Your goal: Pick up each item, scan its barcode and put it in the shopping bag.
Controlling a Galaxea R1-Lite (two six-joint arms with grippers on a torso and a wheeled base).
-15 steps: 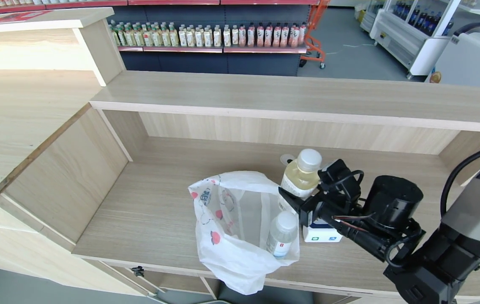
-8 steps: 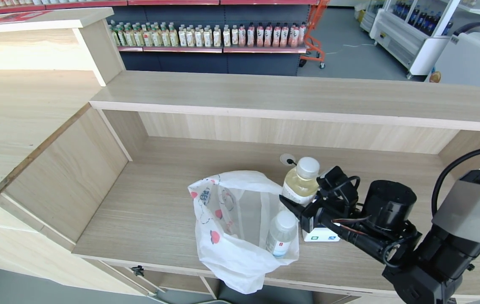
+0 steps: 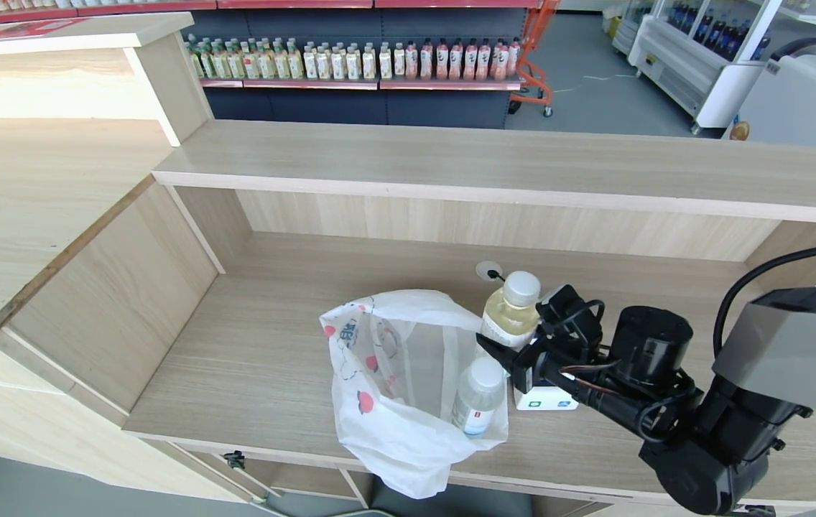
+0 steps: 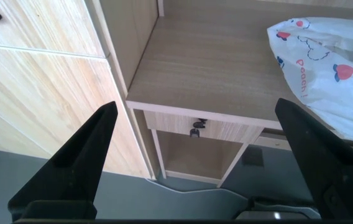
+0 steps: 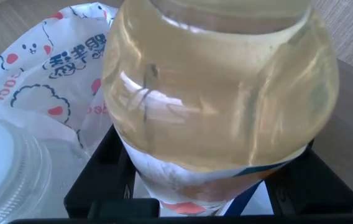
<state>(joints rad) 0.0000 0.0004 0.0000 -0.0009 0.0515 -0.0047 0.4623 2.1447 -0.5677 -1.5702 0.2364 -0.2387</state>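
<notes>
The bottle point(image 3: 511, 316) of pale yellow drink stands upright in the right claw point(image 3: 512, 353), which is clamped around its lower half. It is just beside the shopping bag point(image 3: 379, 402) and close to a white box point(image 3: 544, 398) on the counter point(image 3: 257, 359). A smaller bottle point(image 3: 478, 398) sits inside the bag (white cap up). The left claw point(image 4: 195, 106) is spread wide, holding nothing, off the counter's front edge.

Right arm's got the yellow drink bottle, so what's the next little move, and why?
Probably carry the drink bottle toward the robot's left, over the shopping bag, provided its scan is done. The right gripper holds it upright just behind the white box, right beside the bag's open mouth. A smaller bottle already stands inside at the near edge, so aim past it.
</notes>
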